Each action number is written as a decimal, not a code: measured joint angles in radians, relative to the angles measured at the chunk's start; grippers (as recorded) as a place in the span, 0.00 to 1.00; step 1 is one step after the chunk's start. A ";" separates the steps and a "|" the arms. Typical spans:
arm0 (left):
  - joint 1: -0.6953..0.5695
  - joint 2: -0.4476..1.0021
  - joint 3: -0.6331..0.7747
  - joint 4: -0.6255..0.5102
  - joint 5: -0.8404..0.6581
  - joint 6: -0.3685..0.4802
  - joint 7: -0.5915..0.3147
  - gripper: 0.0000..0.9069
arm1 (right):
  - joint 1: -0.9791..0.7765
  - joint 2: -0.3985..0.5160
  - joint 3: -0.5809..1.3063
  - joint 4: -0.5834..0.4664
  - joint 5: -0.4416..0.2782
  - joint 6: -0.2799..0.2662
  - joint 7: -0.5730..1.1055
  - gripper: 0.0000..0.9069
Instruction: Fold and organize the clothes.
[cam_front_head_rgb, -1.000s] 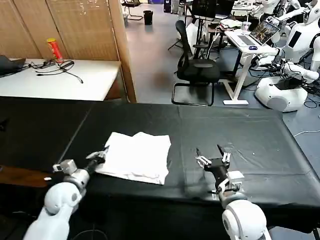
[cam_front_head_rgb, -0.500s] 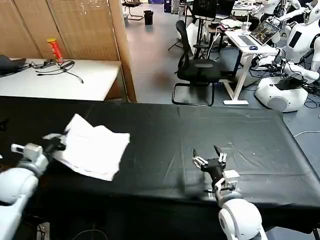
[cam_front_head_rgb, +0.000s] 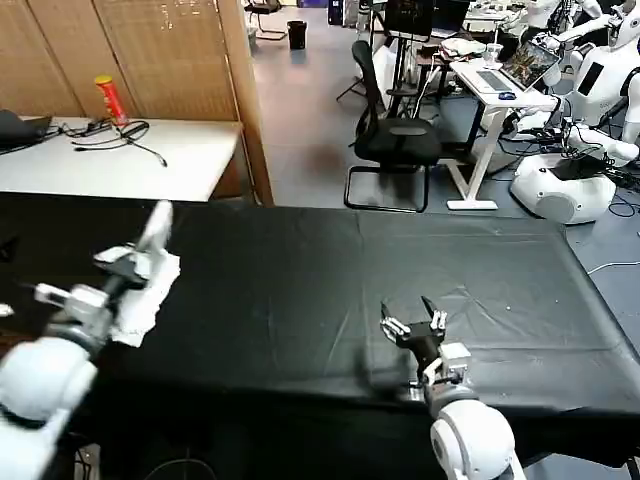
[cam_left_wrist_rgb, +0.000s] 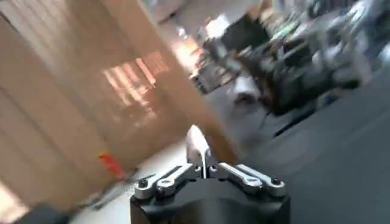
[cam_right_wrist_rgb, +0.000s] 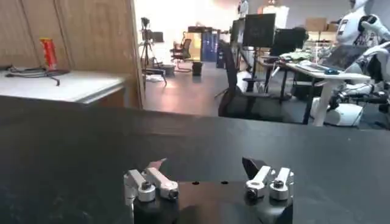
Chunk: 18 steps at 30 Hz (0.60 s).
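Observation:
The clothes are one white T-shirt (cam_front_head_rgb: 152, 284), bunched and hanging at the far left of the black table cloth (cam_front_head_rgb: 300, 270). My left gripper (cam_front_head_rgb: 124, 263) is shut on it and holds it up off the cloth. In the left wrist view a thin fold of the white T-shirt (cam_left_wrist_rgb: 196, 143) sticks up from between the closed fingers of the left gripper (cam_left_wrist_rgb: 204, 169). My right gripper (cam_front_head_rgb: 411, 321) hovers low over the front of the table, right of centre, well away from the shirt. In the right wrist view that gripper (cam_right_wrist_rgb: 204, 165) is open with nothing between its fingers.
Behind the table on the left stands a white desk (cam_front_head_rgb: 150, 165) with a red can (cam_front_head_rgb: 108, 98) and cables. A wooden partition (cam_front_head_rgb: 245, 100) rises beside it. A black office chair (cam_front_head_rgb: 395, 135) and other robots (cam_front_head_rgb: 570, 180) stand beyond the far edge.
My left arm has swept the T-shirt from the middle of the table to the far left and raised it, and the shirt has crumpled. The right gripper has barely moved.

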 joint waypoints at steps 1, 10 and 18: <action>-0.008 -0.033 0.039 -0.006 -0.010 -0.002 -0.008 0.00 | -0.002 0.001 0.000 0.000 0.002 0.000 0.000 0.97; -0.049 -0.262 0.312 0.063 0.064 -0.044 0.073 0.97 | 0.004 -0.016 -0.005 0.021 0.163 -0.069 0.015 0.97; -0.052 -0.285 0.369 0.053 0.049 -0.111 0.150 0.97 | 0.044 -0.036 -0.068 -0.006 0.336 -0.172 0.025 0.97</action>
